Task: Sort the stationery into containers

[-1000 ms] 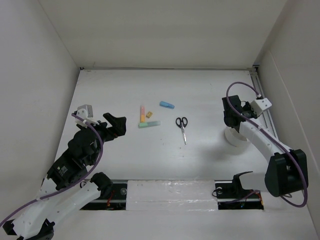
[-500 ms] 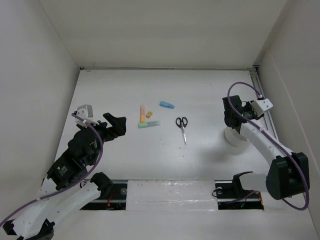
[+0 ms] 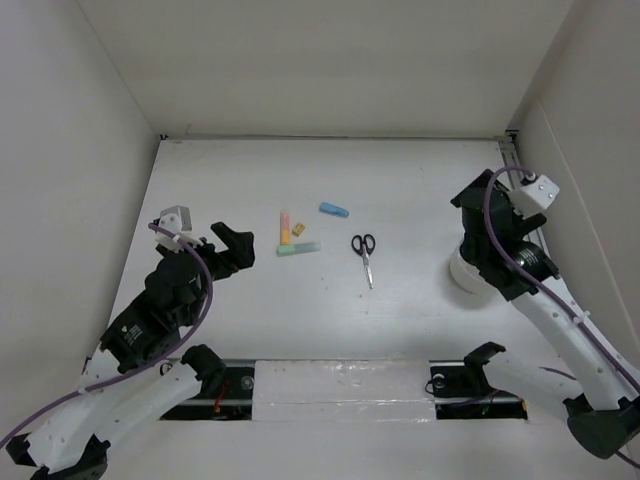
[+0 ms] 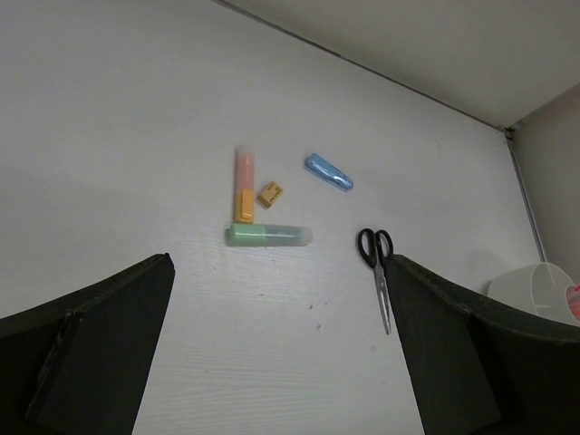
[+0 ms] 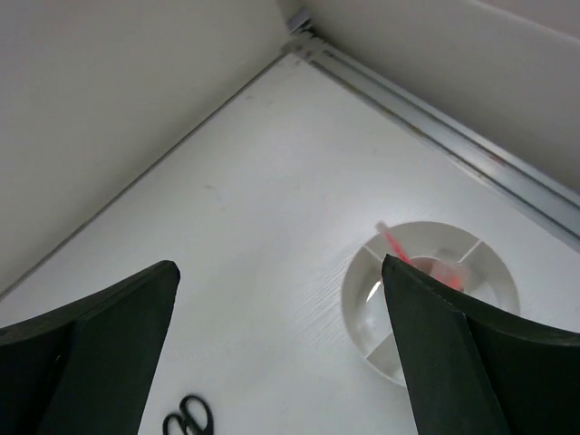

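1. The black-handled scissors [image 3: 364,255] lay flat near the middle of the tabletop [image 3: 400,170]. Their long axis ran far-to-near, with the handle loops toward the far edge and the closed blades pointing toward the near edge.
2. Left of the scissors lay a cluster of three markers and one small piece.
   - The light-blue marker [image 3: 334,210] lay farthest back, its long axis running roughly left-to-right with a slight slant.
   - The yellow-orange marker [image 3: 285,225] had its long axis running far-to-near.
   - The mint-green marker [image 3: 299,248] lay crosswise, left-to-right, just at the yellow-orange marker's near end, so the two formed an L.
   - The tiny yellow-black piece [image 3: 298,232] sat in the corner of that L.
3. The white divided cup [image 5: 355,272] stood near the right edge of the tabletop, well apart from the scissors. A thin pink pen [image 5: 396,245] leaned in one of its compartments, its top end poking over the rim.
4. The left end effector [image 4: 279,261] hung over the left part of the tabletop, facing the marker cluster. Its fingers were spread wide and held nothing.
5. The right end effector [image 5: 279,265] hung above the tabletop beside the cup. Its fingers were likewise wide apart and empty.
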